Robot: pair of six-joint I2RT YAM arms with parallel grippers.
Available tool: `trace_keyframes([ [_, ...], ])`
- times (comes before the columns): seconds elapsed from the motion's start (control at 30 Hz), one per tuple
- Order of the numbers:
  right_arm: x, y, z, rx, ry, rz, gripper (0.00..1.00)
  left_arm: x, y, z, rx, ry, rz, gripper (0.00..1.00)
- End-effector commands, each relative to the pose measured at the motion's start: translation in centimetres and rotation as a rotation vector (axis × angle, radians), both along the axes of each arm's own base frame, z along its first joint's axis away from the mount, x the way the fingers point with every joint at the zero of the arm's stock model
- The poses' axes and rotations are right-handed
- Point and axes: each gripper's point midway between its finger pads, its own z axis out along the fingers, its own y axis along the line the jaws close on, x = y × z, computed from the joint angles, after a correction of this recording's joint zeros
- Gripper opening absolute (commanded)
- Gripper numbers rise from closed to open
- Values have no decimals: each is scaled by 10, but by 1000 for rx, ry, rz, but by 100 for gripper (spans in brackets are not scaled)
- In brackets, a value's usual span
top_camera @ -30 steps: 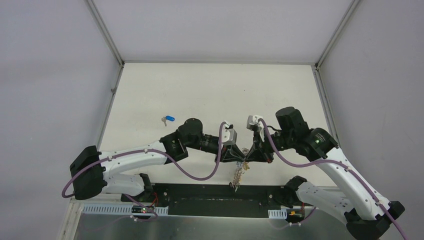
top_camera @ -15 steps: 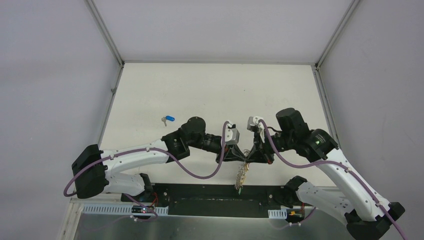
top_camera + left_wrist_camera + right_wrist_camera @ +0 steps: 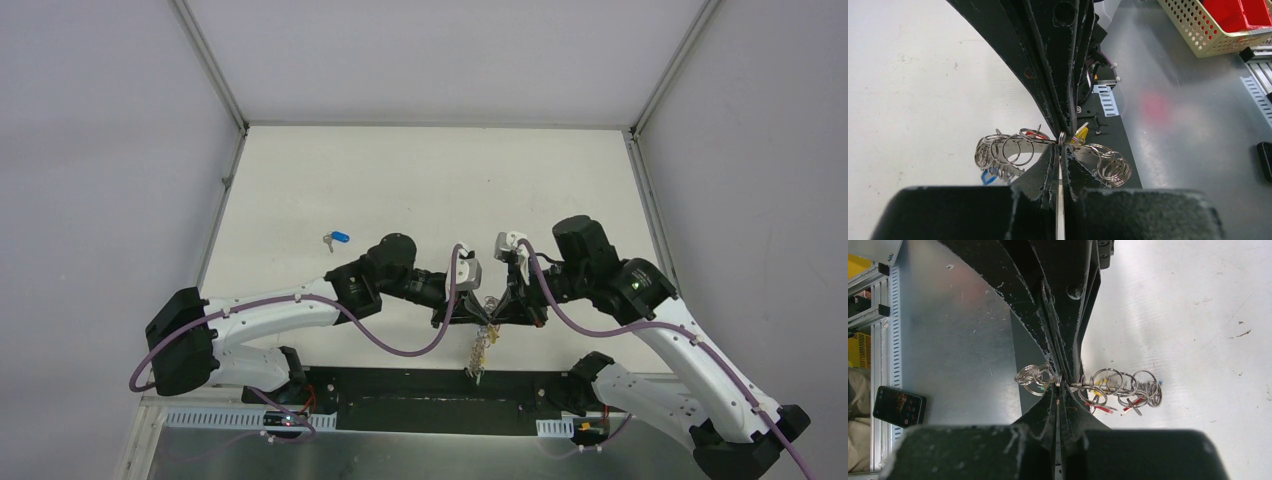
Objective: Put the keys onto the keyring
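Note:
Near the table's front edge, my left gripper (image 3: 479, 318) and right gripper (image 3: 496, 316) meet tip to tip. Both are shut on the keyring (image 3: 480, 352), a silvery band strung with several split rings, which hangs down between them. In the left wrist view my fingertips (image 3: 1055, 155) pinch it at a small ring; the keyring (image 3: 1003, 149) spreads to both sides, with a yellow tag (image 3: 1081, 133) and a blue tag (image 3: 987, 175) showing. The right wrist view shows the keyring (image 3: 1122, 384) with red tags (image 3: 1102, 408). One blue-tagged key (image 3: 337, 238) lies alone on the table, far left.
The black base plate (image 3: 400, 385) and a grey metal shelf (image 3: 1188, 115) lie just below the grippers. A cream perforated basket (image 3: 1198, 30) holding red bins stands beyond the shelf. A phone (image 3: 899, 405) lies on the shelf.
My left gripper has shut its jaws on the keyring. The hanging keyring swung a little right. The right arm stayed put.

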Motion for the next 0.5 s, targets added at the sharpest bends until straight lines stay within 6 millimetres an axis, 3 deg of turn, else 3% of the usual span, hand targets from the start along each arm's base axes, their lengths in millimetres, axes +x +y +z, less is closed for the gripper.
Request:
trace_keyframes([
  [0.0,1,8,19,86,-57,27,0,0,-6,23,-61,-46,-14,0],
  [0.1,3,8,18,81,-66,18,4,0,-4,29,-94,-50,0,0],
  [0.27,14,3,24,69,-137,-44,46,3,4,40,-172,-58,51,0],
  [0.33,19,1,30,86,-191,-75,57,2,7,46,-224,-67,59,0],
  [0.47,22,-3,48,164,-302,-117,64,2,12,58,-307,-86,77,0],
])
